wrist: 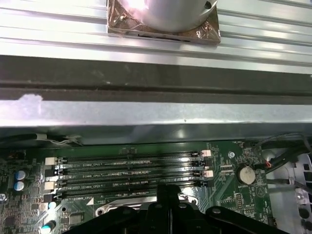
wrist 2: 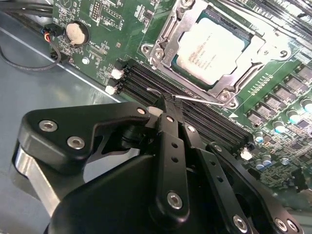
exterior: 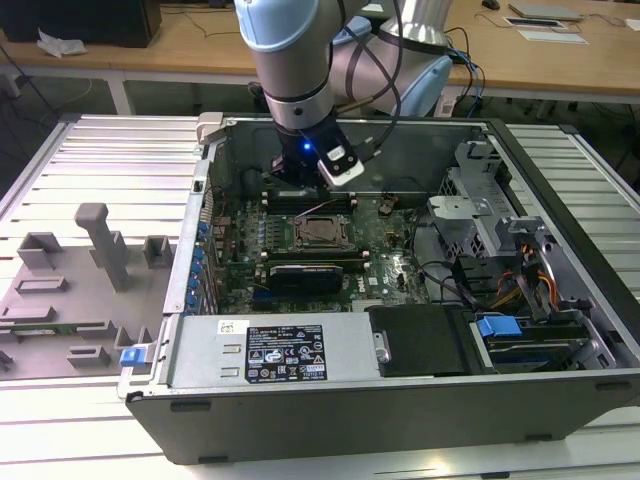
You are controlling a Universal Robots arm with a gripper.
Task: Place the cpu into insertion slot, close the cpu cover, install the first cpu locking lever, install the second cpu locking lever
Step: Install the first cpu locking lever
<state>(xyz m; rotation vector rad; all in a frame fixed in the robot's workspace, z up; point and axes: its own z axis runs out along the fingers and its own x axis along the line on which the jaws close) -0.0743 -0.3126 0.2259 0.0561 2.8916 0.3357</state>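
Jaws look pressed together with no gap and nothing clearly pinched between them. The black two-finger gripper (wrist 2: 165,105) has its tips right at a thin silver wire locking lever (wrist 2: 200,98); whether they touch it or just sit beside it, can't tell.

The lever runs along the edge of the square metal-rimmed insertion slot (wrist 2: 147,49) that faces the gripper, between the slot and the long black memory connectors (wrist 2: 141,78). Its hooked end looks lifted off the green circuit board (wrist 2: 112,29), so it is probably not latched.

The pale silver square cpu (wrist 2: 209,48) sits flat inside the slot, so placement reads as done. The thin metal frame cpu cover (wrist 2: 165,38) lies down around the chip, which shows through its window, so the cover reads as closed too, judging from the second wrist view.

What's left: the near lever looks unfinished and seems to be the step in hand. For the lever on the far side of the slot, can't tell its state.

In the exterior view the arm hangs over the open grey computer case (exterior: 400,400), just behind the slot. In the first wrist view the gripper sits beside the same memory connectors.
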